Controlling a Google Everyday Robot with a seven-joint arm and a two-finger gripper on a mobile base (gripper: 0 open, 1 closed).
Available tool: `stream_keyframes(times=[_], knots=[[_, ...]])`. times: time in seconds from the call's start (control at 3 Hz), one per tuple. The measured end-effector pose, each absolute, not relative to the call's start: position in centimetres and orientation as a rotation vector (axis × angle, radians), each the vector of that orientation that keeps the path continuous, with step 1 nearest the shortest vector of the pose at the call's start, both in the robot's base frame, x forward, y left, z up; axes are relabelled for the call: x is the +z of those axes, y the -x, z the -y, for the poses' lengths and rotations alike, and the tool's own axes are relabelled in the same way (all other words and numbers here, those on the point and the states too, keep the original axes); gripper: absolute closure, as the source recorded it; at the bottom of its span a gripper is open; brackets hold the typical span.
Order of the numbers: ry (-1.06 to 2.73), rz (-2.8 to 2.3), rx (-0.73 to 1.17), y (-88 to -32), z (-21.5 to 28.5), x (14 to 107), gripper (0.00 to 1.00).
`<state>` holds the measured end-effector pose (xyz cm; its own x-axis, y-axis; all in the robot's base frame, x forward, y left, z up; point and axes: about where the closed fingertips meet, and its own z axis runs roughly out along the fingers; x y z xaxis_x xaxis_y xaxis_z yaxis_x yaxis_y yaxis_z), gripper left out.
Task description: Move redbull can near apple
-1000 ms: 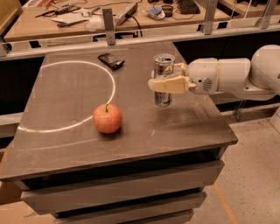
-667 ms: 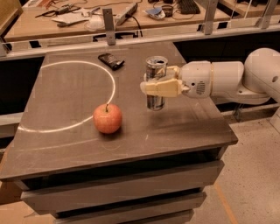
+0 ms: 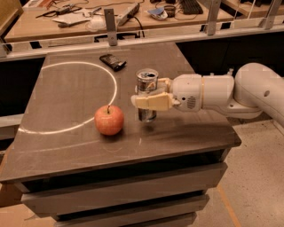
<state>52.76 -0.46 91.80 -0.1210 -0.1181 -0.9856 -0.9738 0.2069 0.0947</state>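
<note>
The redbull can (image 3: 146, 82) stands upright, held just above or on the dark table (image 3: 75, 146), a short way right of the apple (image 3: 108, 120). My gripper (image 3: 148, 95) reaches in from the right and is shut on the can's middle; one tan finger (image 3: 153, 101) crosses its front. The apple is red-orange with a dark stem and sits near the table's front, on a pale curved line. A small gap separates can and apple.
A flat dark wrapped bar (image 3: 112, 61) lies at the table's back. Behind the table runs a rail with metal posts (image 3: 110, 22), and a cluttered workbench (image 3: 133, 13) beyond. My white arm (image 3: 230, 91) spans the table's right side.
The gripper has carried the can leftward, from the table's right part to close beside the apple. The apple and the bar have not moved.
</note>
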Motion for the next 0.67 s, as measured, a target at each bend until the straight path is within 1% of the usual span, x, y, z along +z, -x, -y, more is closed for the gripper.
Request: stream_keyframes(times=[0.33,0.67], knots=[[1.107,-1.454,1.061,-52.42,-0.98,91.10,1.00],[1.110,-1.453,1.040,-51.93,-1.83,90.90,0.75]])
